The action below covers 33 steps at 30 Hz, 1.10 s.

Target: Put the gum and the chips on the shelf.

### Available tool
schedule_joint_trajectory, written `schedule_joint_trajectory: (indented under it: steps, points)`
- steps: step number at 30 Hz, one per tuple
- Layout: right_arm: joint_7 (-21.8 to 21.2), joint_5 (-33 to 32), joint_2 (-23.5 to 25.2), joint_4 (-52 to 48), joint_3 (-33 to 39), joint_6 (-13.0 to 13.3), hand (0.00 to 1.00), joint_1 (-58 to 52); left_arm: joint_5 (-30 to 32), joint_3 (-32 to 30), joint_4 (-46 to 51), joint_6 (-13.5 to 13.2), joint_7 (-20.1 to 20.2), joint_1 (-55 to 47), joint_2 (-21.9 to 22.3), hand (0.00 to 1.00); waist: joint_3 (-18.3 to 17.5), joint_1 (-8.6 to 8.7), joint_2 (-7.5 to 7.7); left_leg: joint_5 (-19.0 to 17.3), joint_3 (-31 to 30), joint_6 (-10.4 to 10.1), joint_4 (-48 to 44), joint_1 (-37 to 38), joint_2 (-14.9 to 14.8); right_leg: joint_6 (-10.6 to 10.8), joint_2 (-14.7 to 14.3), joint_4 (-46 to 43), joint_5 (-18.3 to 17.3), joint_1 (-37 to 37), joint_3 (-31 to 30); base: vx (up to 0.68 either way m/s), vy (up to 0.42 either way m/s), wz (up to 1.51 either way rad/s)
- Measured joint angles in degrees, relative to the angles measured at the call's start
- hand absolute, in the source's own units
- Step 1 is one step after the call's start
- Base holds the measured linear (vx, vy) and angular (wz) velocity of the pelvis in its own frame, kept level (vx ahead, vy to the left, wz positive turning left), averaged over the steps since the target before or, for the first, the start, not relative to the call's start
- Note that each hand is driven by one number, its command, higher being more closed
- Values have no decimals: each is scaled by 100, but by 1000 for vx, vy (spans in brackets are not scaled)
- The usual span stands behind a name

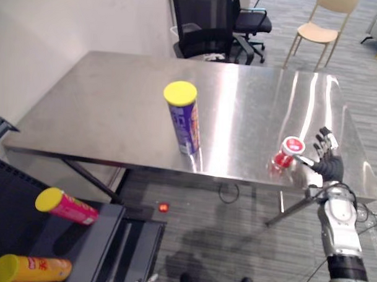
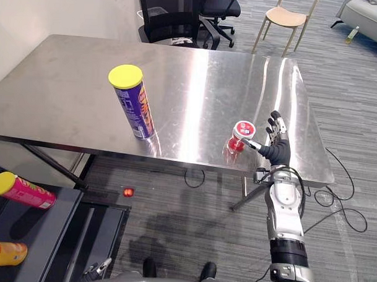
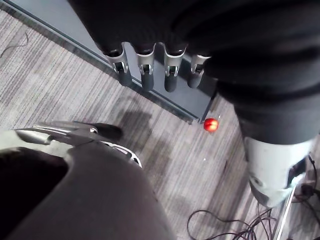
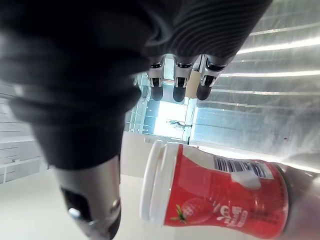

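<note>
The chips, a purple can point(image 1: 185, 121) with a yellow lid, stand upright in the middle of the steel table point(image 1: 97, 100). The gum, a small red tub point(image 1: 286, 153) with a white lid, stands near the table's front right edge. My right hand point(image 1: 325, 159) is open just to its right, fingers straight and pointing up, thumb reaching toward the lid. In the right wrist view the gum tub point(image 4: 215, 195) sits between the thumb point(image 4: 92, 200) and the straight fingers point(image 4: 180, 85). My left hand point(image 3: 145, 70) hangs open over the carpet. The dark shelf point(image 1: 105, 220) is at lower left.
A pink can point(image 1: 65, 206) and an orange can point(image 1: 29, 270), both yellow-lidded, lie on the shelf. A black office chair point(image 1: 205, 24) and a wooden chair point(image 1: 322, 25) stand beyond the table. A small red object point(image 1: 164, 207) lies on the carpet under the table's front edge.
</note>
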<state>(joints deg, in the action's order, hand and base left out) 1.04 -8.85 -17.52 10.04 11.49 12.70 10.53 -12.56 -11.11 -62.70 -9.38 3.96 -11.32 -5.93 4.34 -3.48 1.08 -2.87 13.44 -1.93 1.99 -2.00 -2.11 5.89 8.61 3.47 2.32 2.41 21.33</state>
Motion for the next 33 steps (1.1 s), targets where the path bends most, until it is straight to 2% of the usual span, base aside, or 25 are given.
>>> schedule_joint_trajectory:
  steps: [4, 10, 11, 20, 28, 33]
  points:
    - [0, 0, 0, 123, -20, -1, 0, 127, 26, 1, -4, 4, -31, 0, -3, 0, 93, -11, -3, 9, -13, 14, 17, -46, 34, 6, 27, 5, 4, 41, 13, 2, 7, 2]
    - [-4, -1, 8, 328, -115, -15, 0, 326, 26, 1, 2, 2, -41, 7, -5, 0, 240, -119, 16, 9, -44, 14, 17, -76, 67, 24, 59, 32, 21, 43, 38, -3, 8, 3]
    - [-4, -2, 8, 365, -118, -15, 100, 345, 26, 2, 2, 2, -43, 7, -7, 0, 247, -135, 20, 9, -47, 14, 17, -78, 68, 24, 59, 33, 21, 43, 40, -6, 3, 4]
    - [-4, -2, 64, 440, -348, -21, 100, 647, 27, 9, 2, 4, -47, 19, -39, 0, 454, -184, 64, 21, -153, 33, 22, -125, 85, 24, 75, 33, 21, 40, 123, -20, 2, 5]
    - [-35, 5, 87, 362, -628, -26, 100, 749, 44, 4, 31, 7, -92, 24, -43, 0, 465, -213, 76, 27, -167, 41, 58, -127, 86, 24, 74, 39, 22, 41, 145, -1, 0, 0]
    - [-63, 18, 302, 197, -643, -33, 100, 717, 263, -9, 135, 11, -104, 23, -54, 0, 503, -218, 111, 27, -156, 41, 57, -108, 72, 30, 75, 37, 26, 31, 134, -6, -2, -1]
